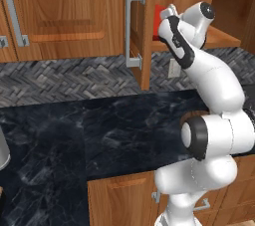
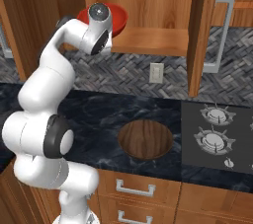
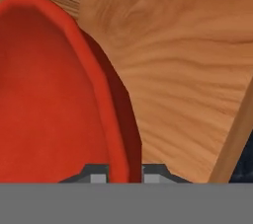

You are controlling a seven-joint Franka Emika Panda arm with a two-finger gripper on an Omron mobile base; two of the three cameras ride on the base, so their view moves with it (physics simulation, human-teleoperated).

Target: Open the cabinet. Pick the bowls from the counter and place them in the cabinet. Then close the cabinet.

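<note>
The cabinet (image 2: 153, 40) stands open, its doors swung out at the left (image 1: 144, 31) and the right (image 2: 200, 30). The glossy red bowl (image 2: 117, 18) (image 1: 158, 21) is inside, at the left end of the lower shelf. In the hand view my gripper (image 3: 125, 174) is at the red bowl (image 3: 49, 94), one fingertip on each side of its rim, with the shelf's wood behind it. The brown wood-grain bowl (image 2: 145, 139) sits upright on the black marble counter (image 2: 99, 114), near its front edge and below the cabinet.
A gas hob (image 2: 215, 129) lies in the counter right of the wooden bowl. A wall outlet (image 2: 156, 73) sits on the herringbone tiles. A closed cabinet door (image 1: 60, 11) hangs to the left. Drawer fronts (image 2: 133, 188) run below, and a grey vessel (image 1: 2, 150) stands at the far left.
</note>
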